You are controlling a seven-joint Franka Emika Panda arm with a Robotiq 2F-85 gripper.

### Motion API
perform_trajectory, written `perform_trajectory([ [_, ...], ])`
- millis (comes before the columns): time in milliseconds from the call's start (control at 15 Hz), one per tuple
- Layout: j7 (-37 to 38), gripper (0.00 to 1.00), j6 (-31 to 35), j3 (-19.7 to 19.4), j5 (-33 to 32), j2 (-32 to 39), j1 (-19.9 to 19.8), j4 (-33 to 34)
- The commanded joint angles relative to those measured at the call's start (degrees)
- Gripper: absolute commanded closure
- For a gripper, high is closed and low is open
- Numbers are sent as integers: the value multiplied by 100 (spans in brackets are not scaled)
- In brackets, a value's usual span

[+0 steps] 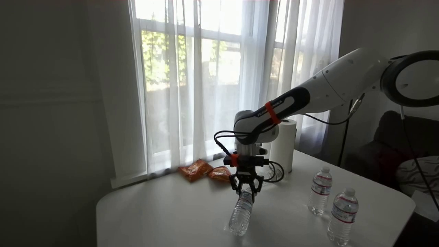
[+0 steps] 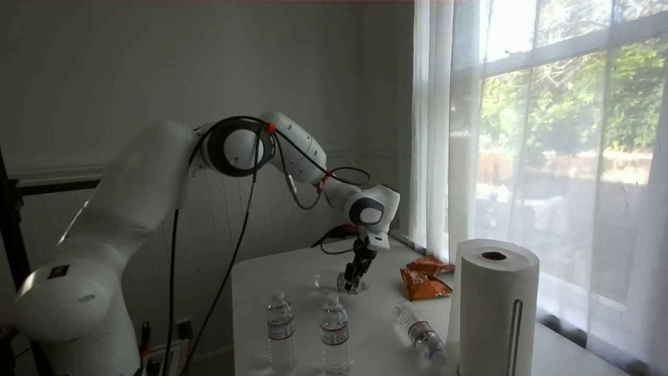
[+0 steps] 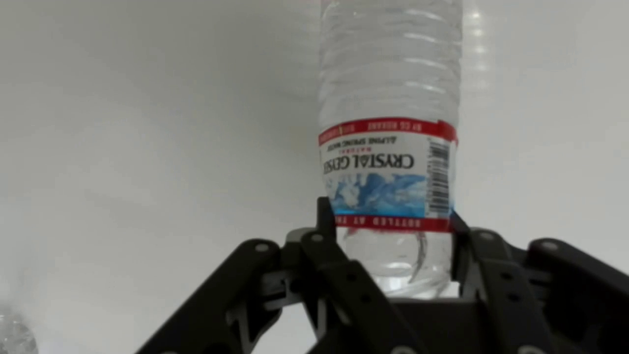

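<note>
Your gripper (image 1: 246, 196) pinched a sideways Crystal Geyser water bottle (image 3: 388, 169); in an exterior view, two upright bottles (image 1: 321, 190) stood to its right on the white counter (image 1: 154, 216).

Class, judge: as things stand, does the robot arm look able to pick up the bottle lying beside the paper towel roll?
Probably not: its tool appears closed on another bottle. Otherwise, nothing seems to cover the requested bottle from above, so emptying the tool might free the way.
</note>
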Motion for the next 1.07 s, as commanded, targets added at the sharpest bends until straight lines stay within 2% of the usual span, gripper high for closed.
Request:
perform_trajectory([
  [0,532,76,-272,-144,-403,-329,301,68],
  [533,1681,76,-163,-359,-1712,-898,750,-200],
  [1000,3108,76,-211,-569,-3501,-945,1170,-219],
])
